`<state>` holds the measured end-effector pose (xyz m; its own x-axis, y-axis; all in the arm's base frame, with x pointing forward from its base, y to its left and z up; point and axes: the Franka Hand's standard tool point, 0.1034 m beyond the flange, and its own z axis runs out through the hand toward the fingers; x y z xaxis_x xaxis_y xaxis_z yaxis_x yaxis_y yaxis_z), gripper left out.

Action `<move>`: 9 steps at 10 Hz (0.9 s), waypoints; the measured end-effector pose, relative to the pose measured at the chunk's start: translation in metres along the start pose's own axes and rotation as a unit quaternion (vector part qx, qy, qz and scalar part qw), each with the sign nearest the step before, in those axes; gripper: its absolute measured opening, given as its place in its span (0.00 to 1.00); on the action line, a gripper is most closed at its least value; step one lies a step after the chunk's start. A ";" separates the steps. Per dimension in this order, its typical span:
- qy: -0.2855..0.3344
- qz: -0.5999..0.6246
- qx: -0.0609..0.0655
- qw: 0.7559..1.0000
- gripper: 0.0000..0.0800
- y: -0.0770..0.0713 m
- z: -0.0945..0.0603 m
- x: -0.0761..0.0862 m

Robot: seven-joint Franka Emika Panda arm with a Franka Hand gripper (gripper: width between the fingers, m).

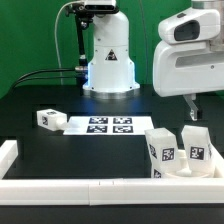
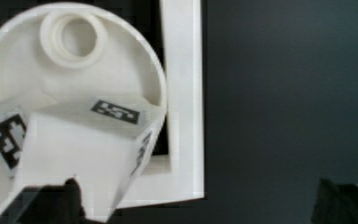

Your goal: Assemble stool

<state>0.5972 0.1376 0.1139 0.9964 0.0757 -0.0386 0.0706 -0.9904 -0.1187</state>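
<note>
Seat (image 2: 87, 95) beside border rail (image 2: 181, 90) | loose leg (image 1: 50, 118) well apart | gripper (image 2: 197, 198) jaws wide, empty

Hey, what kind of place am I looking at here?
Probably a robotics lab test bench: a robot arm mounted at a black table, a green backdrop, and a marker board of printed tags.

Seat (image 2: 78, 110) – and hand (image 2: 202, 202) – cropped by picture edges.
</note>
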 end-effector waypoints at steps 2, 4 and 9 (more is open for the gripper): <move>-0.001 -0.112 -0.013 0.994 0.81 0.005 0.000 0.000; -0.015 -0.320 -0.036 0.947 0.81 0.014 0.005 0.002; -0.014 -0.430 -0.049 0.901 0.81 0.028 0.005 0.009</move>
<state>0.6075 0.1113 0.1056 0.5689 0.8224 0.0000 0.8221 -0.5686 -0.0284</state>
